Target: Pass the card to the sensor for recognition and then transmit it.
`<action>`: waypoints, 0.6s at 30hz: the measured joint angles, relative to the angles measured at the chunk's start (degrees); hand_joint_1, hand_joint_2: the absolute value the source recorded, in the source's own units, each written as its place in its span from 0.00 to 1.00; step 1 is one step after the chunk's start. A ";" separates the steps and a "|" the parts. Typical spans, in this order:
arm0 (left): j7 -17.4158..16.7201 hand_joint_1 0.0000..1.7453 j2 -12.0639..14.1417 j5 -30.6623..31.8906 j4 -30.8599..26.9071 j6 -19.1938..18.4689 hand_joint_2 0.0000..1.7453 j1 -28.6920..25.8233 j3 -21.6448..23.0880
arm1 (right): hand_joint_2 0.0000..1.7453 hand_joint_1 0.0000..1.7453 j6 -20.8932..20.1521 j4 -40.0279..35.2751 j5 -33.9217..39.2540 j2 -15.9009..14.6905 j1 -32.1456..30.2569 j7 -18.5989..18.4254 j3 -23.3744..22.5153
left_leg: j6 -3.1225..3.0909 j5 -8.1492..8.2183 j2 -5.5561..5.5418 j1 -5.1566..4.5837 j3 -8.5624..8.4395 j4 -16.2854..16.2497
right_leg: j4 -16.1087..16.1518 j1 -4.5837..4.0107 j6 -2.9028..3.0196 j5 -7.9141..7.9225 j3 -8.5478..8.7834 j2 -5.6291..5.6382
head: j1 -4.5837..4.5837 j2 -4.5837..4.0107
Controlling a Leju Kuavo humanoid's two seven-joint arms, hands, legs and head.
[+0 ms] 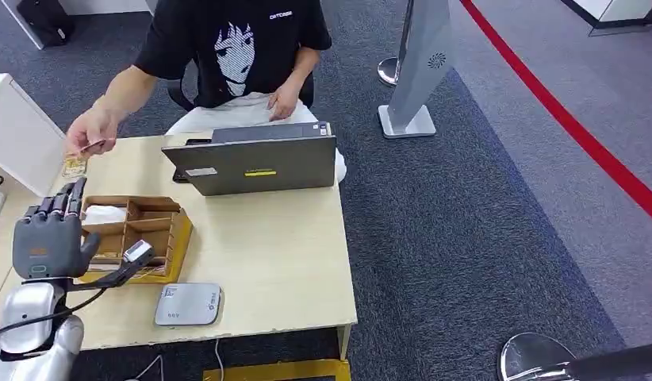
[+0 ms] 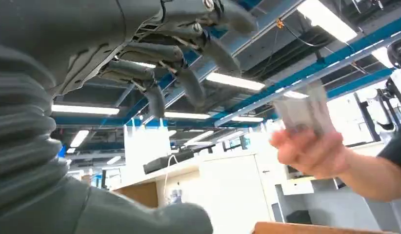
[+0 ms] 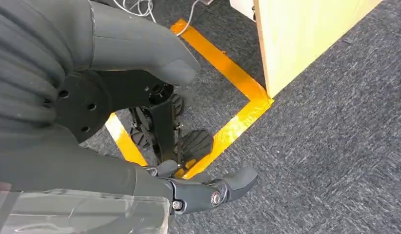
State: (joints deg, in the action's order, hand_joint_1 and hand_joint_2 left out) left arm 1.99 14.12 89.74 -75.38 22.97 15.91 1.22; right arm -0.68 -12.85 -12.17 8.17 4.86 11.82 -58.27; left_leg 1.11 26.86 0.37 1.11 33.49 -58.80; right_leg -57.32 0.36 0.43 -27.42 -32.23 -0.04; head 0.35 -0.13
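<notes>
Underfoot, grey carpet [image 1: 465, 238] (red line [image 1: 577, 131]) surrounds pale table [image 1: 275, 254].

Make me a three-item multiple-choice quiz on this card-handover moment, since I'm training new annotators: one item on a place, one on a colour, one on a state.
1. Where does the grey card reader lie?
A. On the table's near edge, beside the wooden organiser
B. On top of the laptop
C. On the carpet

2. What colour is the line across the carpet on the right?
A. Yellow
B. Red
C. White

3. What is the state of the left hand?
A. Gripping the card
C. Resting flat on the reader
B. Raised, fingers apart, holding nothing

Key: 1 A, the reader sits on the table by its front edge, next to the organiser. 2 B, the red line runs diagonally across the grey floor. 3 B, the card is in the person's hand, apart from the robot's upright left hand.
</notes>
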 joint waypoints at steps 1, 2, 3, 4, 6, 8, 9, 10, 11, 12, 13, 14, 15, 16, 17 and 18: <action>0.00 0.00 0.00 0.00 -0.04 0.00 1.00 -0.09 0.00 | 1.00 0.00 0.00 0.00 -0.02 0.00 0.00 0.00 0.00 | 0.00 0.00 0.00 0.00 0.00 0.00 | 0.00 0.00 0.00 0.00 0.00 0.00 | 0.00 0.00; 0.00 0.00 0.00 -0.02 -0.11 0.00 1.00 -0.20 0.00 | 1.00 0.00 0.00 0.00 -0.04 0.00 0.00 0.00 0.00 | 0.00 0.00 0.00 0.00 0.00 0.00 | 0.00 0.00 0.00 0.00 0.00 0.00 | 0.00 0.00; 0.00 0.00 0.00 0.00 -0.11 0.00 1.00 -0.28 0.00 | 1.00 0.00 0.00 0.00 -0.09 -0.02 -0.01 0.00 0.00 | 0.00 0.00 0.00 0.00 0.00 0.00 | 0.00 0.00 0.00 0.00 0.00 0.00 | -0.02 0.00; 0.00 0.00 0.00 0.00 -0.11 0.00 1.00 -0.37 0.00 | 1.00 0.00 0.00 0.00 -0.09 -0.02 -0.01 0.00 0.00 | 0.00 0.00 0.00 0.00 0.00 0.00 | 0.00 0.00 0.00 0.00 0.00 0.00 | 0.00 0.00; 0.00 0.00 0.00 -0.02 -0.11 0.00 1.00 -0.47 0.00 | 1.00 0.00 0.00 0.00 -0.17 -0.04 0.00 0.00 0.00 | 0.00 0.00 0.00 0.00 0.00 0.00 | 0.00 0.00 0.00 0.00 0.00 0.00 | 0.00 0.00; 0.00 0.00 0.00 0.00 -0.13 0.02 1.00 -0.55 0.00 | 1.00 0.00 0.00 0.00 -0.24 -0.07 0.00 0.00 0.00 | 0.00 0.01 0.00 0.00 0.00 0.00 | 0.00 0.00 0.00 0.00 0.00 0.00 | 0.00 0.00; 0.00 0.00 0.00 -0.02 -0.13 0.02 1.00 -0.60 0.00 | 1.00 0.00 0.00 0.00 -0.28 -0.07 0.00 0.00 0.00 | 0.00 0.01 0.00 0.00 0.01 0.00 | 0.00 0.00 0.00 0.00 0.00 0.00 | 0.00 0.00; -0.02 0.00 0.00 0.00 -0.13 0.02 1.00 -0.66 0.00 | 1.00 0.00 0.00 0.00 -0.33 -0.09 0.00 0.00 0.00 | 0.00 0.01 0.00 0.00 0.00 0.00 | 0.00 0.00 0.00 0.00 0.00 0.00 | 0.00 0.00; -0.04 0.00 0.00 0.00 -0.13 0.00 1.00 -0.69 0.00 | 1.00 0.00 0.02 0.00 -0.35 -0.09 0.00 0.00 0.00 | 0.00 0.01 0.00 0.00 0.00 0.00 | 0.00 0.00 0.00 0.00 0.00 0.00 | 0.00 0.00; -0.04 0.00 0.00 0.00 -0.13 0.00 1.00 -0.71 0.00 | 1.00 0.00 0.11 0.00 -0.35 -0.09 0.00 0.00 0.00 | 0.00 0.01 0.00 0.00 0.00 0.00 | 0.00 0.00 0.00 0.00 0.00 0.00 | 0.00 0.00; 0.02 0.00 -0.02 -0.02 -0.13 0.00 1.00 -0.71 0.00 | 1.00 0.00 0.26 0.00 -0.35 -0.09 0.00 0.00 0.00 | 0.00 0.01 0.00 0.00 0.00 0.00 | 0.00 0.00 0.00 0.00 0.00 0.00 | 0.00 0.00; 1.10 0.00 -0.09 0.00 -0.30 -0.36 1.00 -0.74 -0.02 | 1.00 0.00 0.52 0.00 -0.37 -0.09 0.01 0.00 0.00 | 0.00 0.00 0.00 0.00 0.00 0.00 | 0.00 0.00 0.00 0.00 0.00 0.00 | 0.00 0.00; 2.29 0.00 -0.30 -0.02 -0.63 -1.30 1.00 -0.79 -0.06 | 1.00 0.00 0.68 0.00 -0.37 -0.09 0.00 0.02 -0.02 | 0.00 0.00 -0.01 0.00 0.00 0.00 | 0.00 0.00 0.00 0.00 0.00 -0.01 | 0.00 0.00; 3.33 0.00 -0.46 -0.02 -1.05 -2.76 1.00 -0.87 -0.09 | 1.00 0.00 0.81 0.00 -0.33 -0.09 0.00 0.07 -0.04 | 0.00 0.00 -0.02 0.00 0.00 0.00 | 0.00 0.00 0.00 0.00 0.00 -0.02 | 0.00 0.00; 3.41 0.00 -0.63 -0.02 -1.66 -4.27 1.00 -1.21 0.04 | 1.00 0.00 0.94 0.00 -0.13 -0.09 0.04 0.24 -0.17 | 0.00 0.00 0.01 0.00 -0.01 0.00 | 0.00 0.00 0.00 0.00 -0.01 0.00 | -0.02 0.00; 2.86 0.00 -0.68 0.00 -2.47 -5.16 1.00 -1.78 0.66 | 1.00 0.00 1.03 0.00 0.24 -0.09 0.05 0.33 -0.31 | 0.00 0.01 0.05 0.00 -0.02 0.00 | 0.00 0.00 0.00 0.00 -0.01 0.03 | 0.00 0.00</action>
State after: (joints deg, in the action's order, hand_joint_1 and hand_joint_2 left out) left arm 4.85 13.44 89.74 -77.86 17.81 14.13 1.88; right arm 0.35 -12.85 -11.93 8.09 4.91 12.15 -58.58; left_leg 1.11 26.87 0.42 1.10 33.48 -58.80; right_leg -57.32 0.36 0.44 -27.42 -32.24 -0.01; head 0.35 -0.13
